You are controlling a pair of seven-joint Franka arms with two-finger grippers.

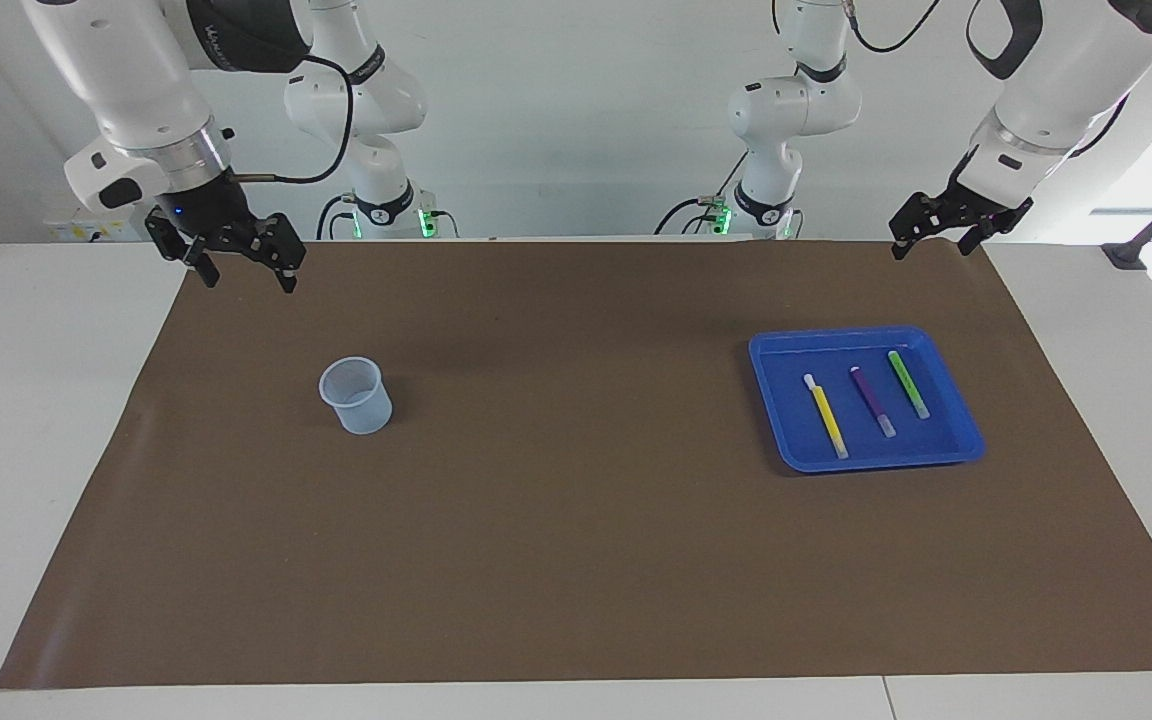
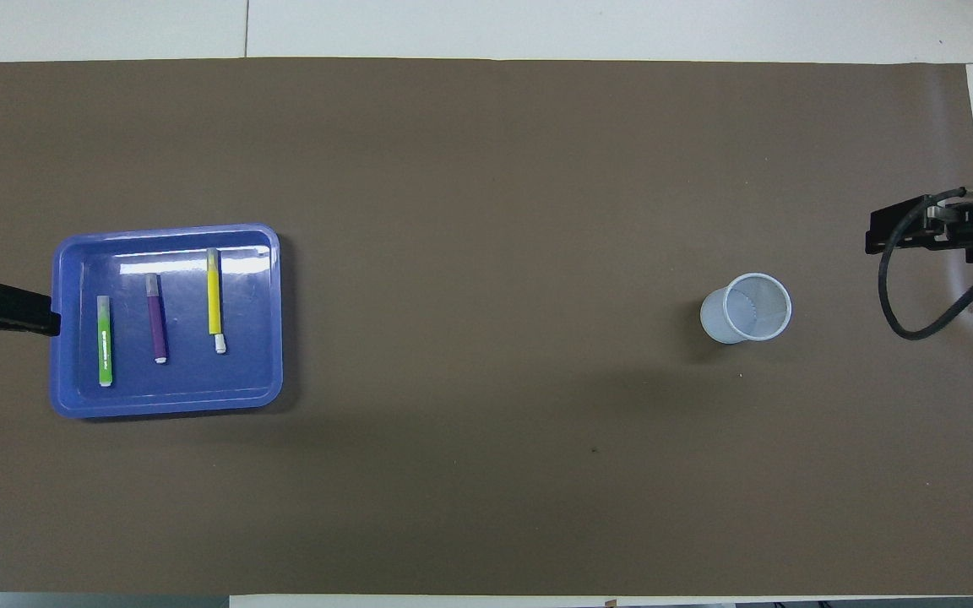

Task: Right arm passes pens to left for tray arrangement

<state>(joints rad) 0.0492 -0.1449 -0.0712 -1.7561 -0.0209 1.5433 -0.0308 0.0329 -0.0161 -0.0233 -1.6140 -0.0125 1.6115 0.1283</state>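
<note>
The blue tray (image 1: 766, 352) lies on the brown mat toward the left arm's end; it also shows in the overhead view (image 2: 241, 371). In it lie three pens side by side, apart from each other: yellow (image 1: 826, 417) (image 2: 214, 297), purple (image 1: 872, 400) (image 2: 155, 318), green (image 1: 908, 384) (image 2: 104, 340). My left gripper (image 1: 936, 245) (image 2: 1, 308) hangs open and empty in the air over the mat's edge beside the tray. My right gripper (image 1: 246, 275) (image 2: 943, 232) hangs open and empty over the mat's edge at the right arm's end.
A small translucent bluish cup (image 1: 356, 395) (image 2: 747, 307) stands upright and empty on the mat toward the right arm's end. The brown mat (image 1: 576, 550) covers most of the white table (image 1: 36, 450). Two smaller white arms with green lights stand at the robots' end.
</note>
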